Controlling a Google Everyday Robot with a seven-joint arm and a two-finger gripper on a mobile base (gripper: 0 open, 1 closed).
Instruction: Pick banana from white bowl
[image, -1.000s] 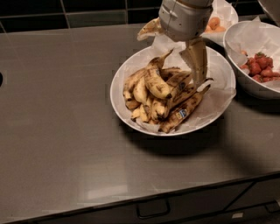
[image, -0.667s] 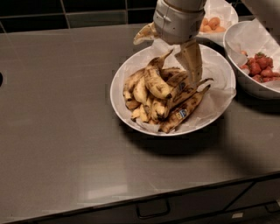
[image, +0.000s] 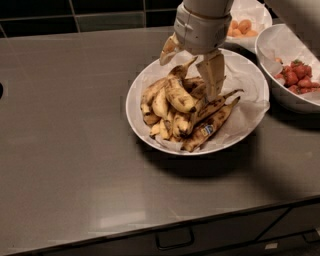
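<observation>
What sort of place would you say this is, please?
Likely a kitchen: dark counter with drawer below, tiled wall behind. The gripper hangs open over the bananas in the white bowl.

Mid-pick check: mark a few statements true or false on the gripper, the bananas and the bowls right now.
1. The gripper hangs over the white bowl, fingers spread. True.
2. The gripper holds the banana. False: it lies in the pile in the bowl, with nothing between the fingers.
3. The strawberry bowl stands on the picture's right side. True.
4. The bowl of orange fruits sits at the counter's front edge. False: it is at the back, behind the gripper.
</observation>
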